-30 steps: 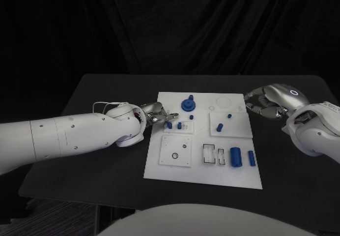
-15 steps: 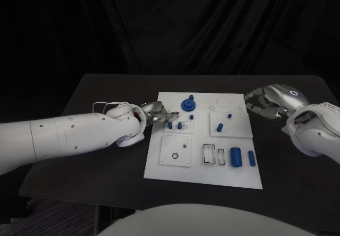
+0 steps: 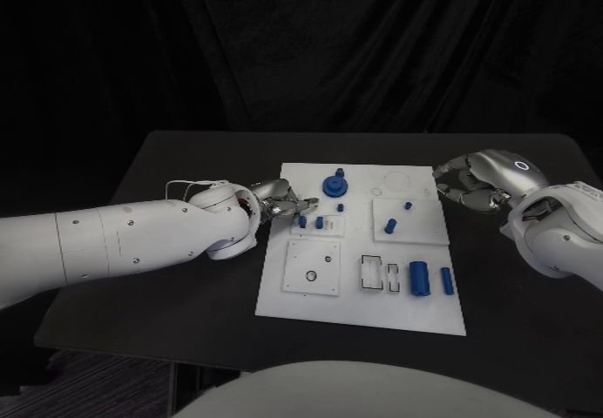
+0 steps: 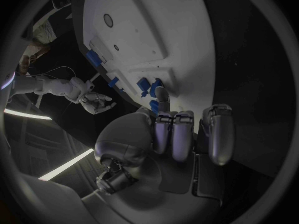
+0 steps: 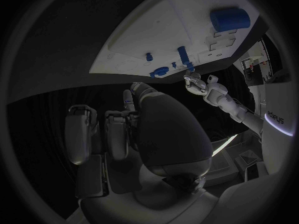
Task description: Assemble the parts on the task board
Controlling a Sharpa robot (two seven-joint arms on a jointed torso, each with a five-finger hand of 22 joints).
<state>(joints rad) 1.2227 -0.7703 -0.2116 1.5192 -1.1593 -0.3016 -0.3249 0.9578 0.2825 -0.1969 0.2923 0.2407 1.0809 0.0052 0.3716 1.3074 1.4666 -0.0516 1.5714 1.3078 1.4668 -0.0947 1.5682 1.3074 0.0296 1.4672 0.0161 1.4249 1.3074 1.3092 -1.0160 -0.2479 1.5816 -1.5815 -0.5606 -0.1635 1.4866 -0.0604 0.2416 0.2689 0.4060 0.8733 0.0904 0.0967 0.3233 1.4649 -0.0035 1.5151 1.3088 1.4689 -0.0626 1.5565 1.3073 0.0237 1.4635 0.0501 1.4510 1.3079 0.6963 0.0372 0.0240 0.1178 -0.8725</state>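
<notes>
Head view: the white task board (image 3: 358, 300) lies mid-table, blue parts (image 3: 417, 279) scattered on it. The left hand (image 3: 281, 204) sits at its left edge, fingertips by a small blue peg (image 3: 301, 221); whether it grips, I cannot tell. The right hand (image 3: 468, 185) hovers curled, empty, at the far right edge.

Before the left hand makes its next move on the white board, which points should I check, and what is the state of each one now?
1. Silver left hand at the left edge of the white task board: ok.
2. Left hand holding a part: cannot tell.
3. Small blue pegs beside its fingers, upright: ok.
4. Silver right hand off the board's right edge, out of the way: ok.
5. Two blue cylinders lying untouched at the near right: ok.
</notes>
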